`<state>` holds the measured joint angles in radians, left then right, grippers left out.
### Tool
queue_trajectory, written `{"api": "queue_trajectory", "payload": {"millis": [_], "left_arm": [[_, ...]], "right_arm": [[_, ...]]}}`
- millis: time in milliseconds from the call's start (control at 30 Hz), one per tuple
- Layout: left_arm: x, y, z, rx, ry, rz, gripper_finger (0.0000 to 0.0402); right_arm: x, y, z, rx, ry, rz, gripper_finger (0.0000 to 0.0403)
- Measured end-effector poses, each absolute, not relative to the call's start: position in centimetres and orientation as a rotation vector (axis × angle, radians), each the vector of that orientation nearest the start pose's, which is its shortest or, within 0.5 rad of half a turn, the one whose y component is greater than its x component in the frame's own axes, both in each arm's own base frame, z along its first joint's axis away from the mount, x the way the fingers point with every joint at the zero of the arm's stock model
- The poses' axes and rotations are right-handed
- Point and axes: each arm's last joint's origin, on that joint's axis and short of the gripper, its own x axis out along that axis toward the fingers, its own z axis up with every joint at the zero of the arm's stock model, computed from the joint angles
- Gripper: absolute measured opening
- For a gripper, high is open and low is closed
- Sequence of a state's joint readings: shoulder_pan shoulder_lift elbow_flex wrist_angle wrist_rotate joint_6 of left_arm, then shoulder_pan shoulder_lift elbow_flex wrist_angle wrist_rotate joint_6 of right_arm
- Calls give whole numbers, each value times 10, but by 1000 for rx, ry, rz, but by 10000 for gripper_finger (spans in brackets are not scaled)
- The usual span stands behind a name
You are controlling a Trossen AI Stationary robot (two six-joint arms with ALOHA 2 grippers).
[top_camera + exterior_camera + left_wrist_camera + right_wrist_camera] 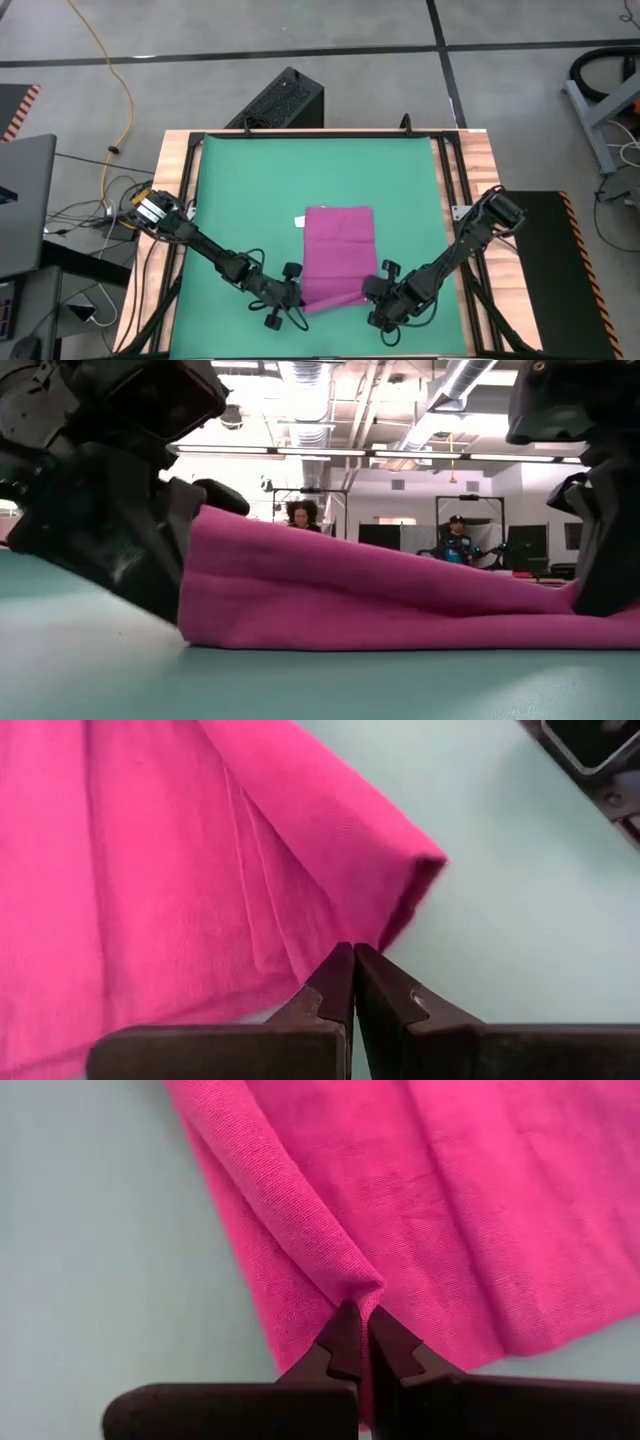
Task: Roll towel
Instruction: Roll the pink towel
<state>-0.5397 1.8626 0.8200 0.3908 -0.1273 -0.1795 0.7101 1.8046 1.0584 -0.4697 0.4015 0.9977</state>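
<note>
High view: towel [338, 252], magenta, on the green mat [250, 180], just below centre, white tag [299, 221] at its 10 o'clock corner, near edge folded up. Left gripper [292, 296] at the towel's 7 o'clock corner, jaws pinched on cloth. Right gripper [372, 290] at the 5 o'clock corner, jaws likewise clamped on cloth.
</note>
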Motion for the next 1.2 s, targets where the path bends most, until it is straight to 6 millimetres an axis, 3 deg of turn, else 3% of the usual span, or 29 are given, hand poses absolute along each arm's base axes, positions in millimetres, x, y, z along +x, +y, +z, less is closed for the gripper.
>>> {"api": "queue_trajectory", "payload": {"millis": [200,433,533,633,900,1033,1200], "left_arm": [[296,-179,121,37,662,-340,0],[274,-176,156,22,718,-271,0],[265,-182,178,45,613,-217,0],[261,-200,188,160,465,-278,0],[285,-227,174,307,532,-363,0],[299,-232,181,350,544,-393,0],[303,-229,184,363,561,-389,0]], "right_arm": [[265,205,149,274,1028,-264,14],[266,203,149,276,1029,-268,14],[266,203,149,276,1029,-268,14],[266,203,149,275,1030,-269,14],[266,203,149,277,1028,-268,14],[267,203,149,278,1028,-268,14],[267,203,149,272,1027,-263,14]]}}
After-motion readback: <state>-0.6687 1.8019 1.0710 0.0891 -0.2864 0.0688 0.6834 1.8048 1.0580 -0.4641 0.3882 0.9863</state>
